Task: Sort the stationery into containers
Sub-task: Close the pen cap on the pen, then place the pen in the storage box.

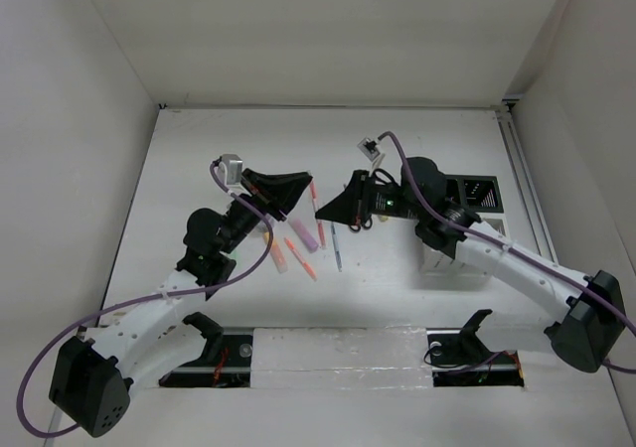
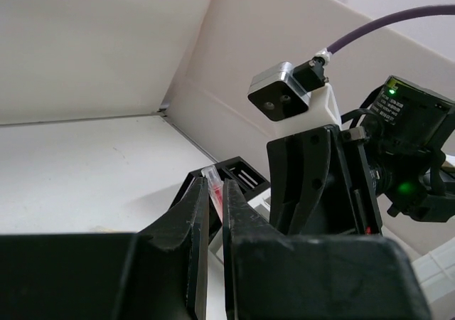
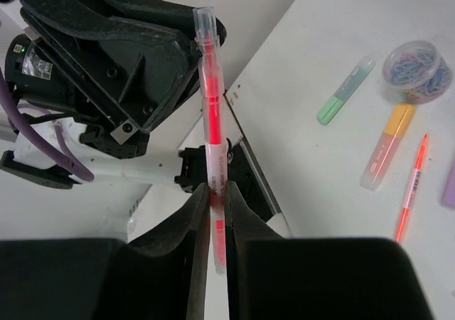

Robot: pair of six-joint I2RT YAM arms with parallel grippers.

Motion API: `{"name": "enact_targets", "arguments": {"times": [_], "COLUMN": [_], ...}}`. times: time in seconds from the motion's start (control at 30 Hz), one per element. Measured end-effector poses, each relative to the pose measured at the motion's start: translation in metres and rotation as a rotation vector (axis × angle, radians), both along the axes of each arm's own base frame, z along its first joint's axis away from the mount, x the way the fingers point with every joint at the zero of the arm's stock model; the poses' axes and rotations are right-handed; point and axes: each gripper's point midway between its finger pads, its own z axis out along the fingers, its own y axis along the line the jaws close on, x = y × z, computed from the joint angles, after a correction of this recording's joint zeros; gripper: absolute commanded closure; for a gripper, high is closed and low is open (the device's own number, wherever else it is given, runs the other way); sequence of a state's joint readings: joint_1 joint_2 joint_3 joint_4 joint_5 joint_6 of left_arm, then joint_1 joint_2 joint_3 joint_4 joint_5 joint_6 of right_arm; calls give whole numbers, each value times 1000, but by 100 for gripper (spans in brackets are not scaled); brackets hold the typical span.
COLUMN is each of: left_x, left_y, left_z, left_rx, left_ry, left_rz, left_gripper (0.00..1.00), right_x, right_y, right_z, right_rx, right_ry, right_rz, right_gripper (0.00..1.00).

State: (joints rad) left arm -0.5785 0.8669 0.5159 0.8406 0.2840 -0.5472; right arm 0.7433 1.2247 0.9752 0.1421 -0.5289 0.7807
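- Top view: the step looks like an arm-to-arm handover. The red pen [image 1: 320, 230] is up off the bench [image 1: 417, 149], mid-bench, between left jaws and right jaws. The organizer [image 1: 475, 194] sits to the right, by the right arm.
- Left wrist: left jaws are closed to a slit with the pen's capped end in it. It looks pinched.
- Right wrist: right jaws are gripping the pen low on the barrel, cap end toward the left arm. A green marker [image 3: 346, 90], orange marker [image 3: 387, 146], thin pen [image 3: 411, 188] and tub [image 3: 417, 70] lie loose on the bench, unsorted.
- Next, likely: left jaws release and back off, then the right arm carries the pen to an organizer compartment and drops it in upright.
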Motion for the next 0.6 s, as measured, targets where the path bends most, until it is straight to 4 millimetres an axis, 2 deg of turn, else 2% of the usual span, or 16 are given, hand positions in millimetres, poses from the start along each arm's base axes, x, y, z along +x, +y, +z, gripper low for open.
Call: {"name": "enact_targets", "arguments": {"times": [0.1,0.13,0.23,0.33,0.4,0.6], "left_x": [-3,-6,-14,-16,-18,-17], "left_y": [-2,-5,-15,-19,-19,-18], "left_z": [-1,-9,-44,-66,-70,-69], "left_rx": [9,27,100,145,154,154], "left_ry": [-6,5,81,142,152,153], "left_rz": [-18,-41,-105,-131,-141,-131], "left_gripper": [100,100,100,100,100,100], "right_x": [1,7,23,25,24,33], "right_y": [-1,-2,-7,-10,-10,-12], "right_z": [5,15,60,94,103,101], "right_rx": [14,37,133,205,224,201], "right_ry": [4,-19,-126,-218,-254,-318], "right_rz": [-1,-16,-62,-71,-70,-112], "right_gripper": [100,100,100,100,100,100]}}
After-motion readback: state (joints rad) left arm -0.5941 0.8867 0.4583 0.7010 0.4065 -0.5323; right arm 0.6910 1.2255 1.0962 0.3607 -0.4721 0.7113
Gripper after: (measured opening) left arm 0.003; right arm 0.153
